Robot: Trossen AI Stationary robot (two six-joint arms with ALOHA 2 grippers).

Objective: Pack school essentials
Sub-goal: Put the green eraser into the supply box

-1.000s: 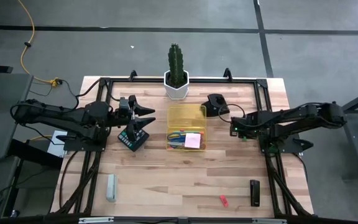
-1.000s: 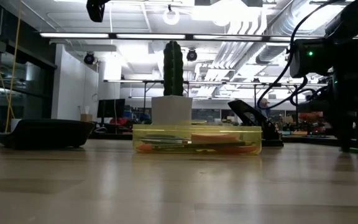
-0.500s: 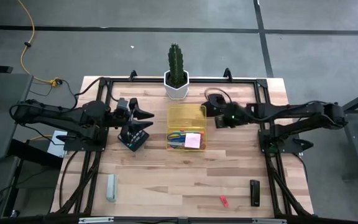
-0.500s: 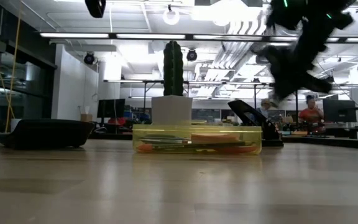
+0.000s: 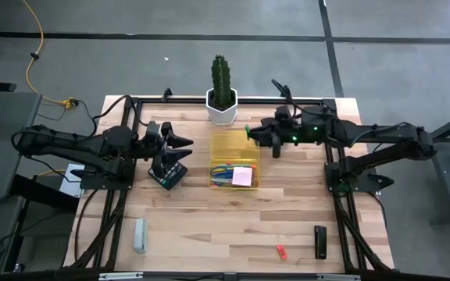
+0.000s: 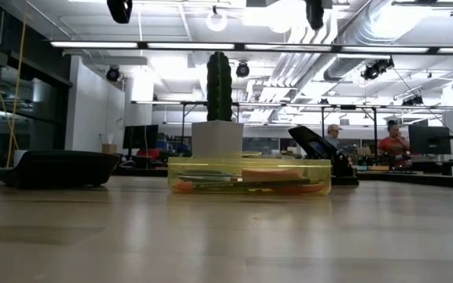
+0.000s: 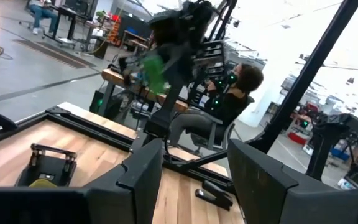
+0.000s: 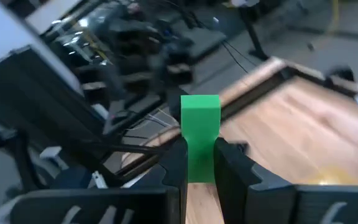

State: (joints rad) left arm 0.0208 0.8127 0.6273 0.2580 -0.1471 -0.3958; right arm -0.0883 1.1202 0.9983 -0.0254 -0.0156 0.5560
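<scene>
Right gripper (image 8: 200, 163): clenched on small green rectangular block (image 8: 200, 134), beside yellow translucent plastic box (image 5: 235, 148). Left gripper (image 7: 191, 171): released, empty.

From my station both arms read as matte black, built of slim tubular links joined by bulkier rounded joint housings; thin black cables loop along the outside of each. My right arm (image 5: 366, 140) carries a small green indicator light near its wrist, toward nine o'clock of its forearm in the high view; my left arm (image 5: 76, 144) shows no light that I can make out. The right gripper (image 8: 201, 163) has two dark, flat-faced fingers (image 8: 173, 168) with angular, stepped bases; the left gripper (image 7: 194, 171) has broad, dark grey fingers (image 7: 143, 174) with bevelled edges and a dull sheen.
</scene>
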